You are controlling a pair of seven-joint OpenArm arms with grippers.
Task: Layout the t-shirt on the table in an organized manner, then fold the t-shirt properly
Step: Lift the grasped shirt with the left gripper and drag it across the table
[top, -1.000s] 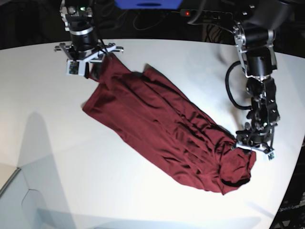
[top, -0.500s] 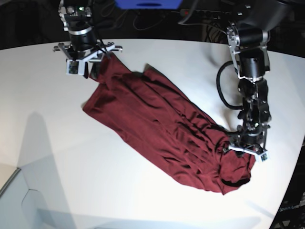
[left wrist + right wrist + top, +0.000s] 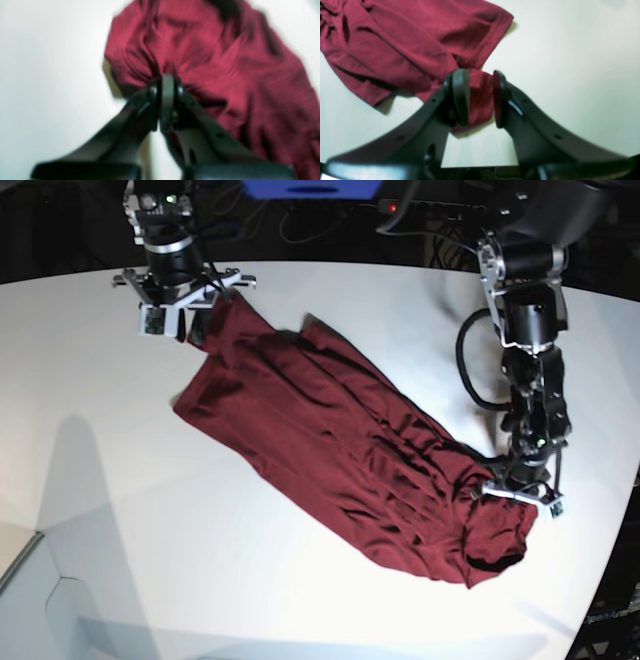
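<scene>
1. I see the t-shirt (image 3: pixel 340 445) stretched diagonally across the table (image 3: pixel 90 480), wrinkled.
2. My left gripper (image 3: pixel 166 82) is pinched tight on a bunched fold near the table's right edge.
3. My right gripper (image 3: pixel 481 97) is part open at a hem corner near the far edge.

The t-shirt (image 3: pixel 340 450) lies stretched on the table (image 3: pixel 120 510) in a long diagonal band, running from the far left in the base view, near the table's back edge, down to the near right. The right gripper (image 3: pixel 190 315) stands at the far-left end of the cloth, where a fold of it sits between the two fingers (image 3: pixel 461 97), and the left gripper (image 3: pixel 515 490) stands at the near-right end, pinched on a bunched bit of the fabric. Bare tabletop lies in front of the shirt and to its left, and a narrower strip lies behind it and to its right.
</scene>
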